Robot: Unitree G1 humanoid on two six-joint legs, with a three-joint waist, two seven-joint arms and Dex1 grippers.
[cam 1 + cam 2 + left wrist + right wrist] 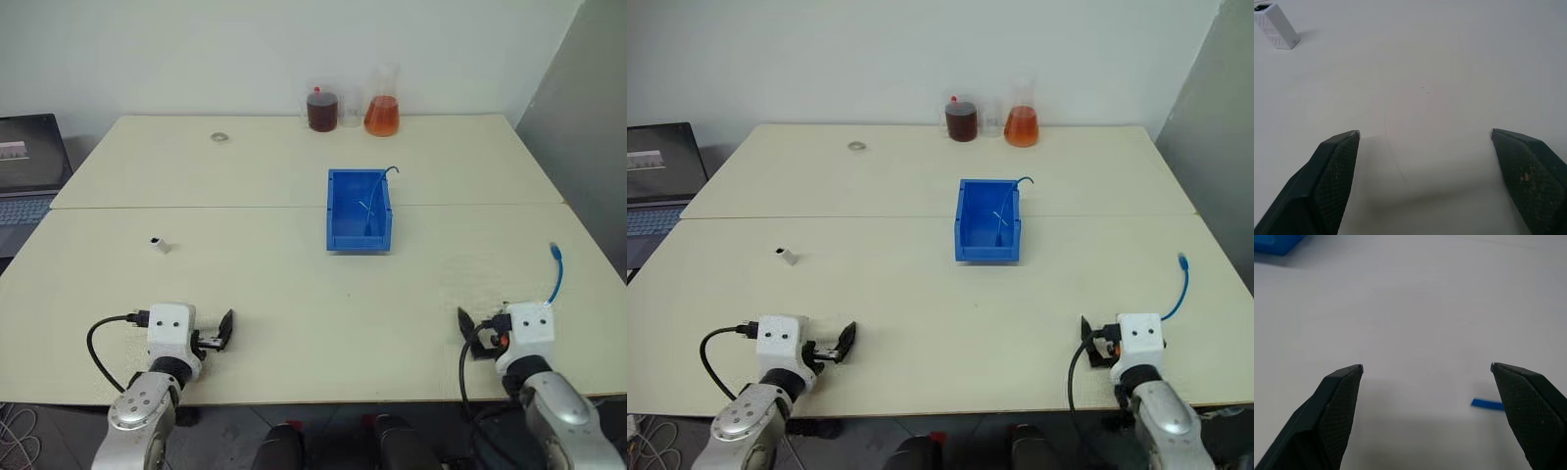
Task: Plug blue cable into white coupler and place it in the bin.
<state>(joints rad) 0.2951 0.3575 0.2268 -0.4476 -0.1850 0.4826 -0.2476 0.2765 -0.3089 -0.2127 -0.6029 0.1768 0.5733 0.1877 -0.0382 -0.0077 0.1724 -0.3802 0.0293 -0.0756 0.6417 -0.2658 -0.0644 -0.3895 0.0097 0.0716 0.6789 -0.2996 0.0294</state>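
Note:
The blue cable (557,277) curves on the table at the right, its plug end (554,251) pointing away from me. My right gripper (464,322) hovers open and empty just left of it; a bit of the cable (1488,404) shows by one finger. The white coupler (161,245) lies alone on the left side of the table, also seen as a small white block (1276,32). My left gripper (224,330) is open and empty, nearer the front edge than the coupler. The blue bin (359,238) stands mid-table with a thin bluish wire (377,201) in it.
At the table's back edge stand a beaker of dark liquid (321,110) and a flask of orange liquid (382,114). A small ring (218,137) lies at the back left. A laptop (29,166) sits beyond the table's left side.

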